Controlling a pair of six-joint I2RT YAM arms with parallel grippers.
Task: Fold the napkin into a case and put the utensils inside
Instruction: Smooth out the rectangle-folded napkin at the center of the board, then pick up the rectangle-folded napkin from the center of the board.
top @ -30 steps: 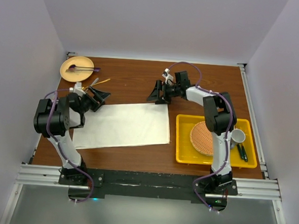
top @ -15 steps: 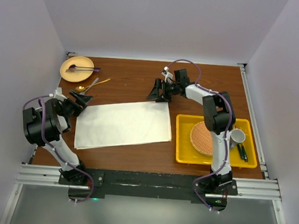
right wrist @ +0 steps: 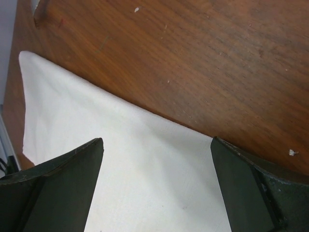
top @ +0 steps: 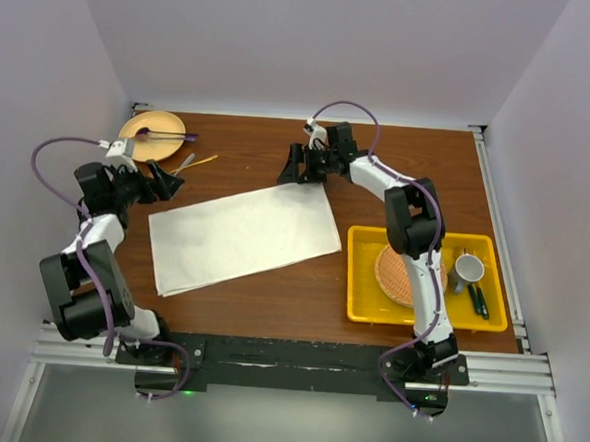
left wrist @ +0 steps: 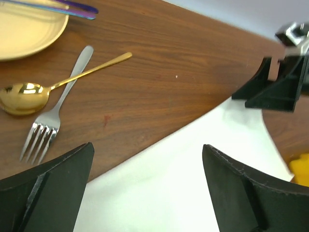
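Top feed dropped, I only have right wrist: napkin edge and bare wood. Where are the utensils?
Observer: Gold spoon and silver fork lie crossed on the table, between the plate and the napkin's far-left corner.
Operator: Left jaws holding anything?
Observer: No. The left gripper is empty, jaws open, at that same corner.
Operator: What's right of the napkin?
Observer: A yellow tray holding an orange mat, a cup and green-handled utensils.
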